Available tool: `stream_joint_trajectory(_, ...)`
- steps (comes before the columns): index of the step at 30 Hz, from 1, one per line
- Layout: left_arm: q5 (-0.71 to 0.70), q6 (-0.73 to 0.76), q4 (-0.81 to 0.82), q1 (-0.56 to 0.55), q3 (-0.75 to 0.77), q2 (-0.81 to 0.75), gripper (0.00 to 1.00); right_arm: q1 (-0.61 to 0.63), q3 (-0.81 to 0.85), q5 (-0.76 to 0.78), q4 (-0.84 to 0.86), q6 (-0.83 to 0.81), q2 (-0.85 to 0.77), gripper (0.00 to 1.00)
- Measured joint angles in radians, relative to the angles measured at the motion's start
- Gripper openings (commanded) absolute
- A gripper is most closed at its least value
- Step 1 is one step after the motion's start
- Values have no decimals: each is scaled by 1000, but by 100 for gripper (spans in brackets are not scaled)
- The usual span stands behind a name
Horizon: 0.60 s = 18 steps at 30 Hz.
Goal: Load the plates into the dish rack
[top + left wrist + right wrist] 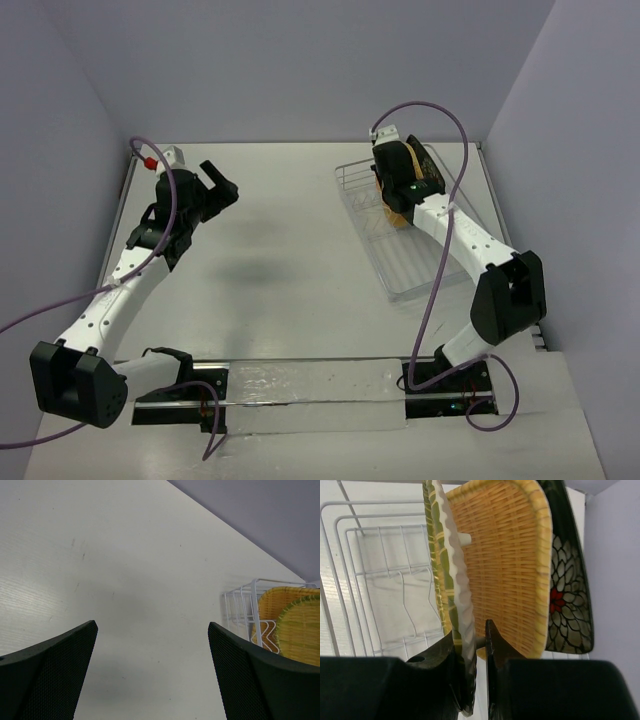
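Observation:
The dish rack (400, 268) stands at the right of the table, and all three plates are upright on edge at its far end. In the right wrist view the yellow-green plate (440, 555) is on the left, the orange plate (505, 555) in the middle and the black flowered plate (570, 605) on the right. My right gripper (470, 629) is shut on the yellow-green plate's wavy rim, one finger on each face. From above, the right gripper (400, 190) covers most of the plates. My left gripper (222, 185) hangs open and empty over bare table at the far left.
The left wrist view looks between its wide-apart fingers (152, 625) at the rack's white wire end (240, 605), with the orange plate (280, 600) and yellow-green plate (300, 630) behind it. Grey walls close in the table on three sides. The rack's near tines (385, 580) stand bare.

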Motion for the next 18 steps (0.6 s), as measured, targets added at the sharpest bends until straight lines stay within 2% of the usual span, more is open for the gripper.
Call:
stream_joint_trajectory(8,1,3,-7,0,0,10,99,-42,0,-88,-1,-13,49,16)
stream_joint_trajectory(15,9,15,-7,1,0,29,99,-63,-1,-175,1,-35,65,35)
stream_joint_trajectory(18,19,18,-6,1,0,32,99,-65,-1,-194,7,-43,69,48)
